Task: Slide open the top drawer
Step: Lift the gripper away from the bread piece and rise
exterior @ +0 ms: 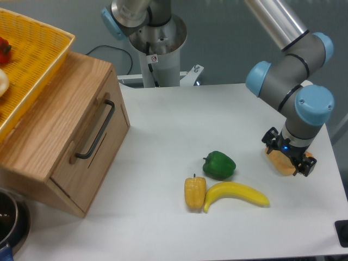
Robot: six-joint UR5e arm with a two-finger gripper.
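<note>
So we've got the arm coming in from the top right, upper link slanting down to a folded elbow with blue caps, and the wrist pointing straight down over the right edge of the white table. The gripper sits a little way above the table surface, and there's something orange tucked under it. The fingers are wide open, but we honestly can't tell whether they actually have hold of that orange thing, since the wrist blocks most of it from this angle. The top drawer is way over on the left side, well apart from the gripper, set in the oak cabinet. Its front panel looks flush with the shell, so closed, and the black bar handle runs along the front, untouched. A yellow basket sits on top of the cabinet with a bit of red showing inside. In the middle of the table we see a green pepper, a yellow pepper and a banana, the banana touching the yellow pepper.
</note>
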